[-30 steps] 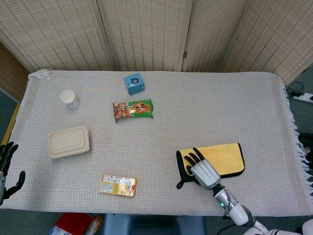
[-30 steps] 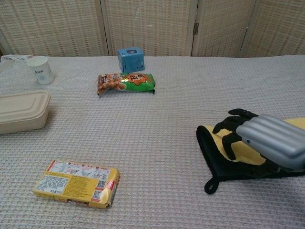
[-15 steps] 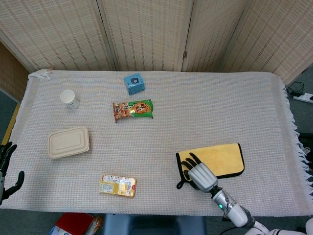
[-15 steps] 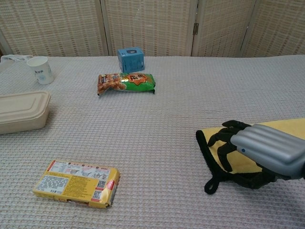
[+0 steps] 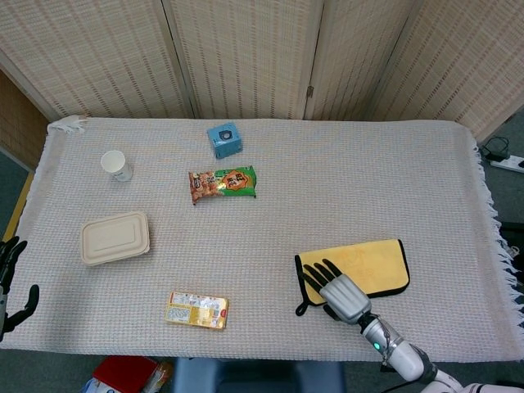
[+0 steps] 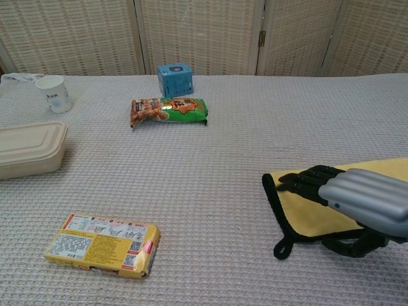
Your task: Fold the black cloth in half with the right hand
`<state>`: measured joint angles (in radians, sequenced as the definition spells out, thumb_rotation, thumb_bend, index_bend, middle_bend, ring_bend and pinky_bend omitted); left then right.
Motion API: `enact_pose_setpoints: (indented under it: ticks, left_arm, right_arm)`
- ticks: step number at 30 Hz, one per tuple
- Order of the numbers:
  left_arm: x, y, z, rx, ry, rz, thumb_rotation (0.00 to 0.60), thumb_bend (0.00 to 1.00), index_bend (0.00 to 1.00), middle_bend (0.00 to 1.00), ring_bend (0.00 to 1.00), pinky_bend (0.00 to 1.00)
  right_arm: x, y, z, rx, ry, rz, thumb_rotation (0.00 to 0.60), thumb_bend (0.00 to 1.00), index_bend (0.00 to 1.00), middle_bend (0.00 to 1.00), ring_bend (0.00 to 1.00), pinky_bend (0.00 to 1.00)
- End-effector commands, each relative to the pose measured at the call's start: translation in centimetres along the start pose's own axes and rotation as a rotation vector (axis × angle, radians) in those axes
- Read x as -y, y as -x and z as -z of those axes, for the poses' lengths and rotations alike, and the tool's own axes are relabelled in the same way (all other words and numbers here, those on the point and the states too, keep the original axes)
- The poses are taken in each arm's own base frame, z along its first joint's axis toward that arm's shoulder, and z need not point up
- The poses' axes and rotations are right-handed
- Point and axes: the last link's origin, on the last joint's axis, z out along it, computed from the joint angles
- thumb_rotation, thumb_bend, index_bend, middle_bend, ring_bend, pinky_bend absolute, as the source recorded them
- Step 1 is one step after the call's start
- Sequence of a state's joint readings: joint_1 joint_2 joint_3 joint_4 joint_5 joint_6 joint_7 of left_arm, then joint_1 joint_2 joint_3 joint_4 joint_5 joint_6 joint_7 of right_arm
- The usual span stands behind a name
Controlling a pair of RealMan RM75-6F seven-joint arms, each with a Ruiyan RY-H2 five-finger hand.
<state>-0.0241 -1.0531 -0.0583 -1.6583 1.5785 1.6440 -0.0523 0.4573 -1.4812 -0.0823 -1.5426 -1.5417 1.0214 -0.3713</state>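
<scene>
We see the right hand (image 5: 342, 291) with its fingers stretched flat and slightly spread over the near left corner of the black cloth (image 5: 360, 266), holding nothing. The cloth, yellow on its upper face with black edging, lies flat on the near right part of the table (image 5: 344, 188). Whether the fingers (image 6: 306, 180) touch the cloth we cannot tell. Far to the left, at the table's near edge, the left hand (image 5: 10, 282) hangs open beside the tabletop. Leftward on the table lie a yellow packet (image 6: 102, 245), a beige lidded container (image 6: 29, 148) and a paper cup (image 6: 53, 93); farther back sit a snack bag (image 6: 169, 109) and a blue box (image 6: 174, 78).
</scene>
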Motion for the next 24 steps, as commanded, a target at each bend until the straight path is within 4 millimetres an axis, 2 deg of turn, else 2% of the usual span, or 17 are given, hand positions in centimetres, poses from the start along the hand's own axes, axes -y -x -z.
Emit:
enact_pose_setpoints:
  ticks: [1, 6, 9, 15, 20, 24]
  left_arm:
    - [0.0, 0.0, 0.0, 0.000, 0.000, -0.001, 0.600, 0.56, 0.00, 0.08, 0.00, 0.00]
    - [-0.1, 0.1, 0.0, 0.001, -0.001, -0.006, 0.600, 0.56, 0.00, 0.08, 0.00, 0.00]
    - [-0.1, 0.3, 0.0, 0.010, -0.001, -0.014, 0.600, 0.56, 0.00, 0.08, 0.00, 0.00]
    - [-0.7, 1.4, -0.1, 0.052, 0.014, -0.042, 0.600, 0.56, 0.00, 0.08, 0.00, 0.00]
    - [-1.4, 2.6, 0.0, 0.095, 0.035, -0.069, 0.600, 0.56, 0.00, 0.08, 0.00, 0.00]
    - [-1.9, 4.1, 0.0, 0.150, 0.044, -0.090, 0.600, 0.56, 0.00, 0.08, 0.00, 0.00]
  right_arm:
    - [-0.2, -0.4, 0.8, -0.008, -0.005, 0.000, 0.600, 0.45, 0.00, 0.01, 0.01, 0.00]
    - [-0.5, -2.5, 3.1, -0.109, 0.005, -0.040, 0.600, 0.45, 0.00, 0.00, 0.00, 0.00]
    - [-1.5, -4.2, 4.9, -0.216, 0.056, -0.061, 0.600, 0.45, 0.00, 0.00, 0.00, 0.00]
    - [-6.4, -6.7, 10.7, -0.375, 0.344, -0.063, 0.600, 0.45, 0.00, 0.00, 0.00, 0.00]
    - [-9.3, -6.4, 16.2, -0.428, 0.585, -0.078, 0.600, 0.45, 0.00, 0.00, 0.00, 0.00]
    - [-10.5, -5.5, 19.2, -0.430, 0.666, -0.130, 0.600, 0.45, 0.00, 0.00, 0.00, 0.00]
